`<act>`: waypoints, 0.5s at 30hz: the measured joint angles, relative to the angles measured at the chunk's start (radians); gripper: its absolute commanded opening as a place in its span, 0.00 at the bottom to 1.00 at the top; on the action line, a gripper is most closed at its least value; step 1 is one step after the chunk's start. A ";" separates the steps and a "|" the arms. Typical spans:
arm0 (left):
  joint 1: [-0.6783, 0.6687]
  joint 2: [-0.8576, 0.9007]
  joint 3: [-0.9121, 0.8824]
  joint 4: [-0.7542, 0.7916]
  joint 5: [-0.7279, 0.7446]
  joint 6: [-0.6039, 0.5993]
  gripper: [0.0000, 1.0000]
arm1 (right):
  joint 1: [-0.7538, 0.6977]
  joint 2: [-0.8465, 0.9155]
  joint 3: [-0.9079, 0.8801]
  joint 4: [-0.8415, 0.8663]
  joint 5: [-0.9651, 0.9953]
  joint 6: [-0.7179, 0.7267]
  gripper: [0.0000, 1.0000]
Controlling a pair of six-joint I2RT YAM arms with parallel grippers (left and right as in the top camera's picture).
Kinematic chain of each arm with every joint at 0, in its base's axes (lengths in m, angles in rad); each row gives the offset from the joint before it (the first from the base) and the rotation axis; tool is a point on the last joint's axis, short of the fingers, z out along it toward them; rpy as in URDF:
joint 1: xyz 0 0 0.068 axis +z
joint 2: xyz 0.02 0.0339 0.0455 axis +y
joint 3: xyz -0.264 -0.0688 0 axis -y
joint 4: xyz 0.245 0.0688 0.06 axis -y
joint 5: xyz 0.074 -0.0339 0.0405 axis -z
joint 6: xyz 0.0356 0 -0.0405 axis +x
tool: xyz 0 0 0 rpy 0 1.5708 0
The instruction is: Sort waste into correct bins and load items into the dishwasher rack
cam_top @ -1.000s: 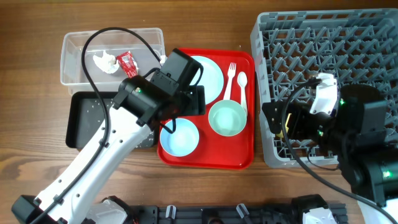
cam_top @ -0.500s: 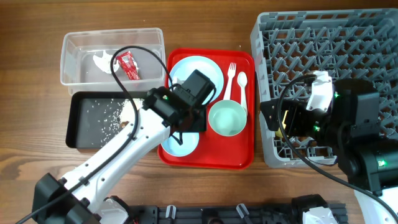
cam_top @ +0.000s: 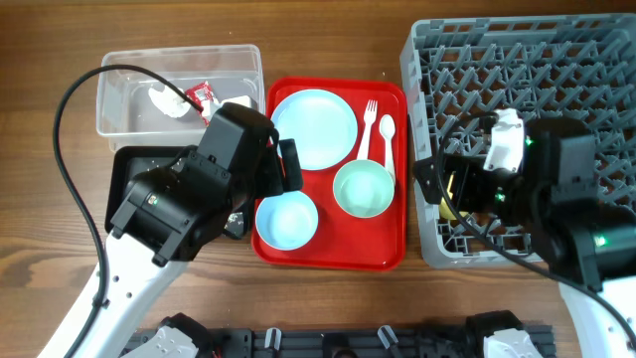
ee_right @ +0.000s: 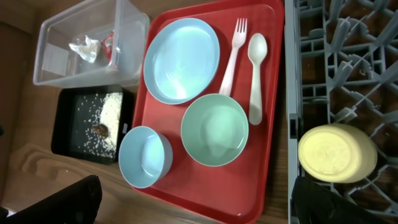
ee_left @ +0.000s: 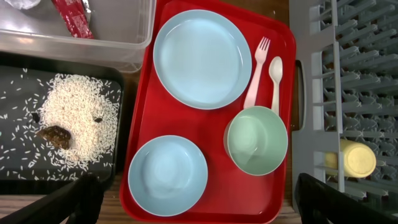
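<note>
Overhead, my left gripper point(cam_top: 288, 167) hangs spread and empty, the blue bowl point(cam_top: 286, 220) just below it in frame on the tray point(cam_top: 328, 257). My right gripper point(cam_top: 437, 189), also spread, sits farther off over the rack point(cam_top: 556, 50).

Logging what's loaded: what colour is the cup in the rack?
Yellow; the cup shows clearest in the right wrist view.
</note>
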 measured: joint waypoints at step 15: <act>0.312 -0.335 -0.085 0.217 -0.177 0.074 1.00 | 0.000 0.398 0.000 0.085 0.000 0.000 1.00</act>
